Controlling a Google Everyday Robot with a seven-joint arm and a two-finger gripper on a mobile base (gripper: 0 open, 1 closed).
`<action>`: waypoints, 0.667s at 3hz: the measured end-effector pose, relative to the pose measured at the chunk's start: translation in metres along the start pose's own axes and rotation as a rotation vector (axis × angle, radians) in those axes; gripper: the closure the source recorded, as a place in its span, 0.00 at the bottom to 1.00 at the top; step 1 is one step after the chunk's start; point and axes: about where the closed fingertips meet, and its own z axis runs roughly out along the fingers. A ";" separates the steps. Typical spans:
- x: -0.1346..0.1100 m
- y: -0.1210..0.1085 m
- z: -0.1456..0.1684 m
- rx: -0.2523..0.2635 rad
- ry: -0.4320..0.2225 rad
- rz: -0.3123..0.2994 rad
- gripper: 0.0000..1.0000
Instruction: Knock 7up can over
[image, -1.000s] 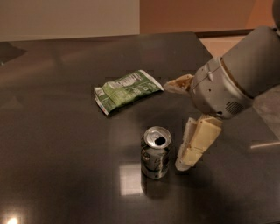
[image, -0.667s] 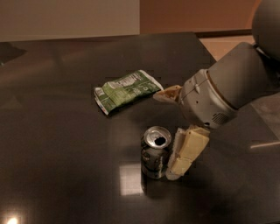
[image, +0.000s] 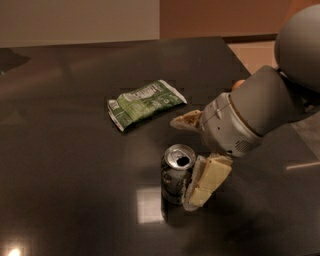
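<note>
The 7up can (image: 174, 179) is a small silver can with an open shiny top. It stands upright on the dark table (image: 65, 150), near the front middle. My gripper (image: 183, 162) comes in from the right with its jaws spread wide. The near cream finger (image: 209, 181) rests against the can's right side. The far finger (image: 186, 120) points left, behind the can and apart from it. Nothing is held.
A flat green snack bag (image: 145, 103) lies on the table behind and left of the can. The grey arm (image: 265, 107) fills the right side. The table's right edge runs past a lighter floor (image: 255, 55).
My gripper has moved left toward the can, and the near finger now lies against its right side. The can still stands in the same spot.
</note>
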 end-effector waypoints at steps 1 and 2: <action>-0.001 0.003 0.003 -0.012 -0.015 0.000 0.22; -0.007 0.006 0.000 -0.021 -0.042 -0.006 0.47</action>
